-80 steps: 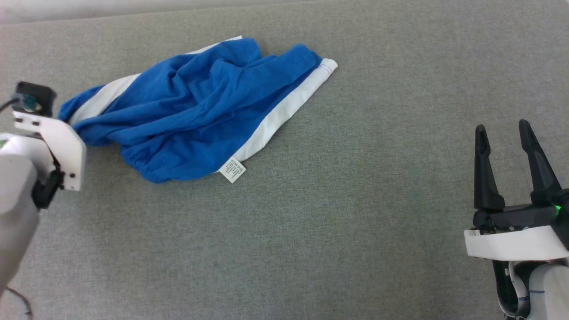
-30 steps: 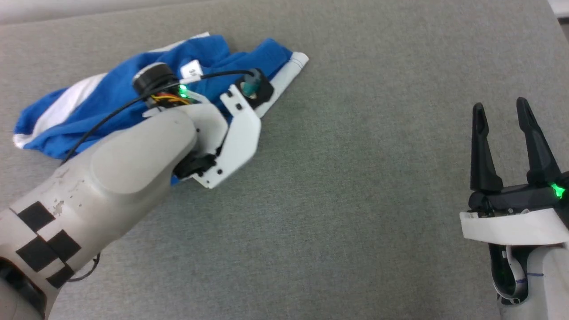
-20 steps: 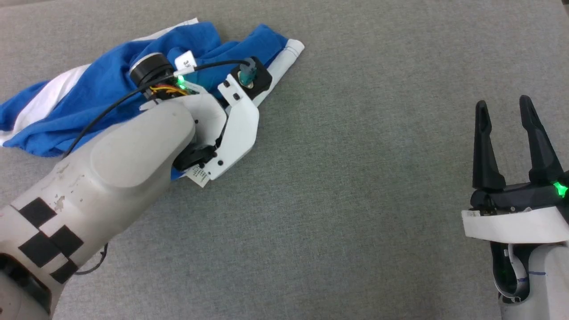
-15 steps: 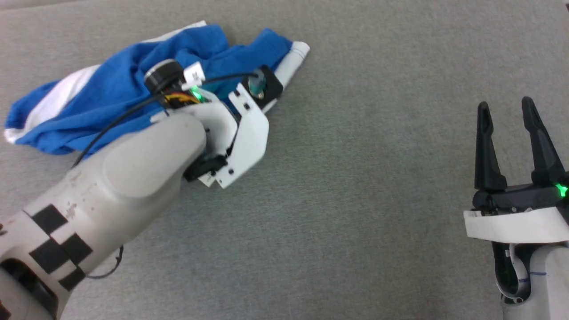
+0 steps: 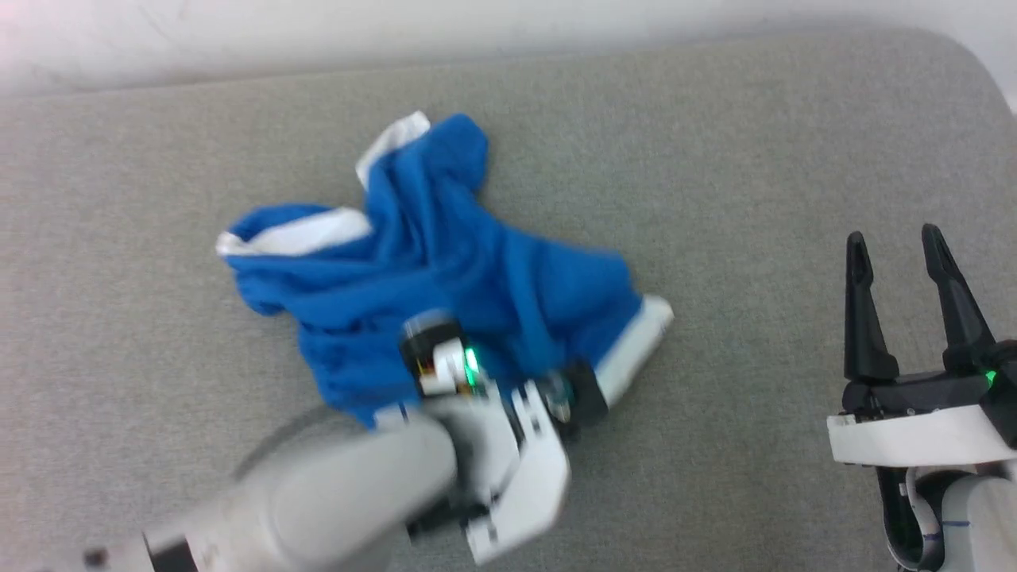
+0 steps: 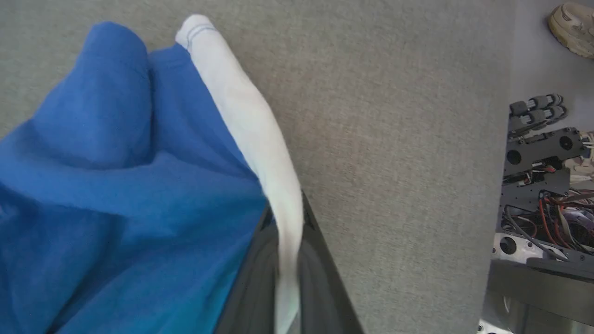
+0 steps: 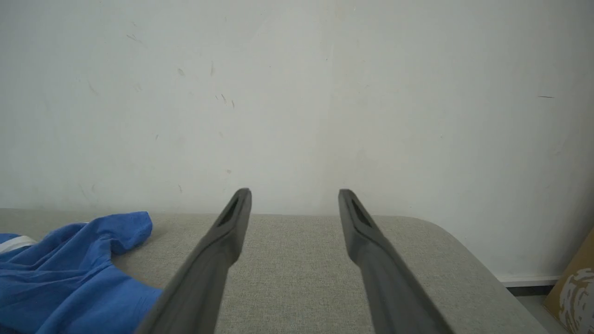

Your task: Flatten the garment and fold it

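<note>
The garment (image 5: 445, 286) is a crumpled heap of bright blue cloth with white stripes, lying mid-table in the head view. My left arm reaches in from the bottom, and its wrist (image 5: 516, 453) covers the garment's near edge and hides the fingers. In the left wrist view my left gripper (image 6: 281, 232) is shut on the white stripe (image 6: 250, 120), which runs up between the two dark fingers, with blue folds (image 6: 116, 185) to the left. My right gripper (image 5: 898, 246) stands open at the right, well apart from the garment (image 7: 69, 269), nothing between its fingers (image 7: 293, 197).
The grey fabric-covered table (image 5: 755, 159) has a rounded far right corner and a white wall (image 7: 297, 93) behind it. Past the table's edge in the left wrist view are dark machine parts with wires (image 6: 543, 185) and a shoe (image 6: 573, 25).
My left gripper has shut on the garment's white-striped edge and pulled it toward me; the cloth has bunched up and shifted. The head camera has also moved. My right gripper stays open.
</note>
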Controlling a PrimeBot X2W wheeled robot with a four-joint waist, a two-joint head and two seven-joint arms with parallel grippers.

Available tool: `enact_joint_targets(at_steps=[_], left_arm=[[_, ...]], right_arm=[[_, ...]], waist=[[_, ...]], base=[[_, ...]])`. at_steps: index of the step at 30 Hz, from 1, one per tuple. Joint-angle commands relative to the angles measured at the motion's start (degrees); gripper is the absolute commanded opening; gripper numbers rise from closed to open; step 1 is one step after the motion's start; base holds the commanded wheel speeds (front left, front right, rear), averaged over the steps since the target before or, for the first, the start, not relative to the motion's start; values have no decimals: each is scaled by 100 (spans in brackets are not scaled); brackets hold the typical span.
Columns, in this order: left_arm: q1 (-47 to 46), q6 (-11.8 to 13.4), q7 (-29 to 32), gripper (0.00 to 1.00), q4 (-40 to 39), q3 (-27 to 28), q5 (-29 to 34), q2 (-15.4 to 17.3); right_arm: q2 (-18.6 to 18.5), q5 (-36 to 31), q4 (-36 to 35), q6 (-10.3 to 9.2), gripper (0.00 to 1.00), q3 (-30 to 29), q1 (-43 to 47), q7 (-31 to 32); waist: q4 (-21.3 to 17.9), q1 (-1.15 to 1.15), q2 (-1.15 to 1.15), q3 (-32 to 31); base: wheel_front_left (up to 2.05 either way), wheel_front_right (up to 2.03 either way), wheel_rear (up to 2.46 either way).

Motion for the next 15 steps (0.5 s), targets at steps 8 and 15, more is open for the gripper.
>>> enact_joint_targets(at_steps=[8, 15], left_arm=[[1310, -37, 217, 0, -103, -8, 336, -344], [1209, -37, -1023, 100, 364, -8, 489, -450]], right_arm=[[13, -73, 17, -11, 100, -13, 139, -26], [13, -197, 15, -11, 100, -62, 243, -26]], waist=[[4, 1, 0, -153], [135, 1, 0, -437]], base=[[0, 0, 0], [0, 0, 0]])
